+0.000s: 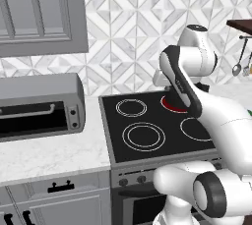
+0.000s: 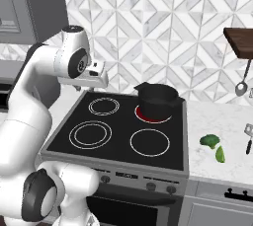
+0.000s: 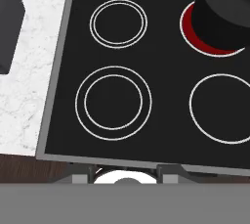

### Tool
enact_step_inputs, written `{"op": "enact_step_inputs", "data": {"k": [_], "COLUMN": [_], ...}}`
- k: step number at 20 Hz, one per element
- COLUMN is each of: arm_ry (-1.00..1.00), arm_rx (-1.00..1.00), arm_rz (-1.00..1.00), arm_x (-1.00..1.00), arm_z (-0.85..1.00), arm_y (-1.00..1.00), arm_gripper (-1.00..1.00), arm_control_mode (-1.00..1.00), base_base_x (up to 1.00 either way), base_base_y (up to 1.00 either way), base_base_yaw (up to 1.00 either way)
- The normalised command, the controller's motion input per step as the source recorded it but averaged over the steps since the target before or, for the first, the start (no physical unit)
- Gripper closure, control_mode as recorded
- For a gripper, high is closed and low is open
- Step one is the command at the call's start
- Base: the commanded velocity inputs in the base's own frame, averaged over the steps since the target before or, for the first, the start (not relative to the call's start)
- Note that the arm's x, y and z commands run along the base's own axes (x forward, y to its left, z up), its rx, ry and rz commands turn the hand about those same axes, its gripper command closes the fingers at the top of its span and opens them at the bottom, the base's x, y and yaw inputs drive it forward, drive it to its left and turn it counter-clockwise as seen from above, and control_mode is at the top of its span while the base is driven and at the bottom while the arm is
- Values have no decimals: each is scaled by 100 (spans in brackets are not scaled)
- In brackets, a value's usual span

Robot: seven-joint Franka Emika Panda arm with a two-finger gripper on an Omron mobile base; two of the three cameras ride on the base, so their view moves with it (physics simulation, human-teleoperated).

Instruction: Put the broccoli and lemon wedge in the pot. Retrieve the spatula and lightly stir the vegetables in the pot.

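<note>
Pot first: we see the small round black pot (image 2: 157, 97) with straight walls standing on the glowing red back-right burner (image 2: 152, 114) of the black glass cooktop (image 2: 118, 131), just right of centre in the right base view. In the hand view the same pot (image 3: 225, 8) sits in the upper right corner over the red ring; what we can see of its inside is dark, and we cannot tell whether anything lies in it. The other three burner rings carry nothing.

On the white marble tabletop (image 2: 222, 121) to the right of the cooktop, in the lower right of the right base view, lies the small bright-green lumpy broccoli (image 2: 210, 141), and just beside it, below and to its right, a small yellowish-green wedge-shaped piece (image 2: 220, 154). Both are outside the pot and well apart from it. At the right edge of that view we make out the small light-grey metal spatula (image 2: 248, 138) with a dark handle, lying on the tabletop.

The gripper (image 2: 94, 79) hangs above the left side of the cooktop, at centre left of the right base view. We cannot tell how far its jaws are parted; nothing shows between them.

A grey toaster oven (image 1: 39, 106) sits on the tabletop at the left of the left base view.
</note>
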Motion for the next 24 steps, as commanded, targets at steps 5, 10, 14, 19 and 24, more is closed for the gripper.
{"op": "enact_step_inputs", "data": {"k": [5,10,14,19,24], "arm_ry": [0,0,0,0,0], "arm_rx": [0,0,0,0,0], "arm_rz": [0,0,0,0,0], "arm_x": [0,0,0,0,0], "arm_z": [0,0,0,0,0], "arm_y": [0,0,0,0,0], "arm_gripper": [-100,-100,-100,-100,-100], "arm_control_mode": [100,100,100,100,100], "base_base_x": [0,0,0,2,15], "base_base_y": [-9,-75,-87,-77,-63], "base_base_yaw": [0,0,0,0,0]}}
